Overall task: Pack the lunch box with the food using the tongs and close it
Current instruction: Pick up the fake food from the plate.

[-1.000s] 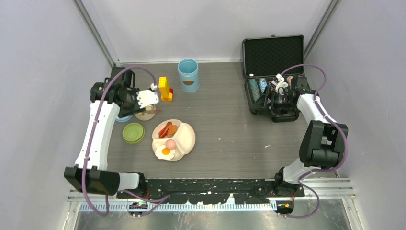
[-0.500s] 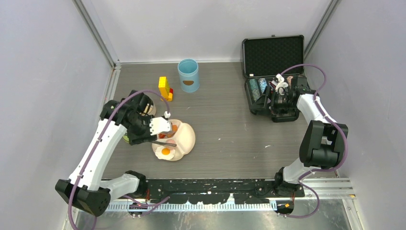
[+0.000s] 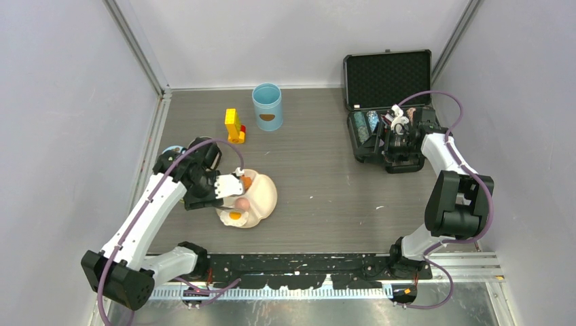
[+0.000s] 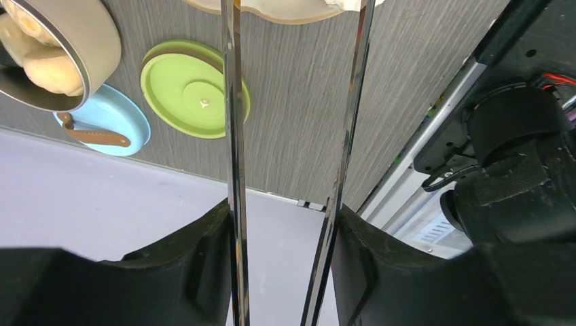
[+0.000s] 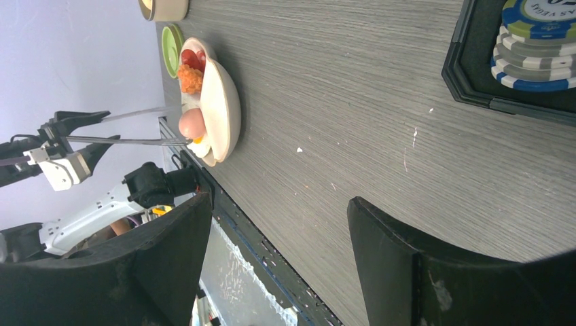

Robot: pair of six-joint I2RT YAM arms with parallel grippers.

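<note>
My left gripper (image 3: 229, 185) (image 4: 285, 210) is part open, holding the tongs (image 4: 234, 136), whose two thin silver arms stand apart. Their tips (image 5: 183, 140) reach over the cream plate (image 3: 268, 197) and lie on either side of the pink egg (image 5: 192, 123). On the plate also lie red sausages (image 5: 193, 58), a brown nugget (image 5: 190, 78) and a fried egg (image 3: 235, 216). The steel bowl (image 4: 88, 34) holds a beige bun (image 4: 44, 64); beside it lie the green lid (image 4: 193, 88) and the blue lid (image 4: 102, 125). The light-blue canister (image 3: 267, 105) stands open at the back. My right gripper (image 3: 397, 139) (image 5: 278, 217) hangs open and empty.
A black foam-lined case (image 3: 387, 81) lies open at the back right, with stacked poker chips (image 5: 536, 41) in its tray under my right arm. A yellow block toy (image 3: 234, 125) stands left of the canister. Grey walls close in the table on three sides.
My left arm has swung forward from the steel bowl at the back left to the plate, bringing the tongs' tips to the pink egg. The right arm has not moved.
</note>
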